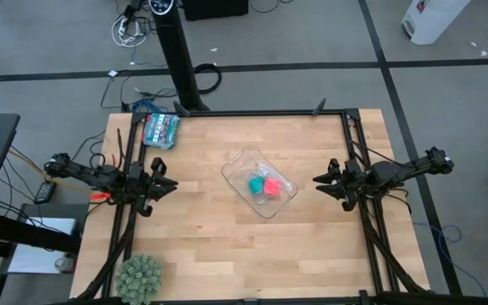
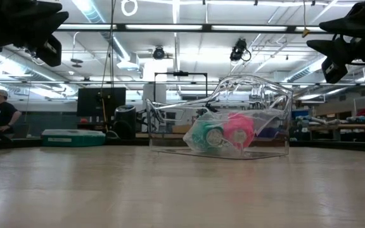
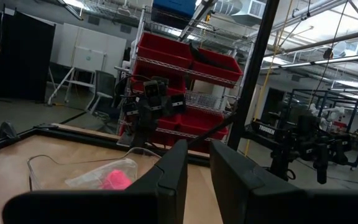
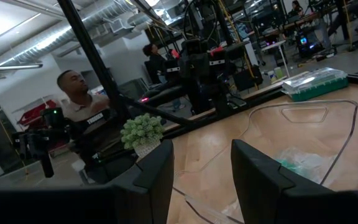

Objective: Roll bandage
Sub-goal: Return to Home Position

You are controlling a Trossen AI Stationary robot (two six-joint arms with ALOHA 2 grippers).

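Table (image 1: 227, 254): light wood, dark frame.

Clear plastic bin (image 1: 246, 165): stands near the table's centre, set at an angle to the table edges.

Bandage (image 1: 272, 187): a small, chunky pink-red roll lying inside the bin, just beside a teal roll (image 1: 255, 183). In the low view both rolls appear to sit inside a transparent zip bag (image 2: 198, 120). The bag's outline is faint, so its closure cannot be confirmed.

Left gripper (image 1: 169, 180): raised above the table's left side, well apart from the bin and pointing toward it. Jaws slightly apart, nothing between them.

Right gripper (image 1: 320, 181): raised above the table's right side, facing the bin from the opposite side. Jaws apart with a wider gap, holding nothing.

Other items: a teal-green box (image 1: 160, 130) at the far left corner, and a small green plant (image 1: 139, 275) at the near left corner. A person (image 2: 2, 114) is in the room beyond the table.
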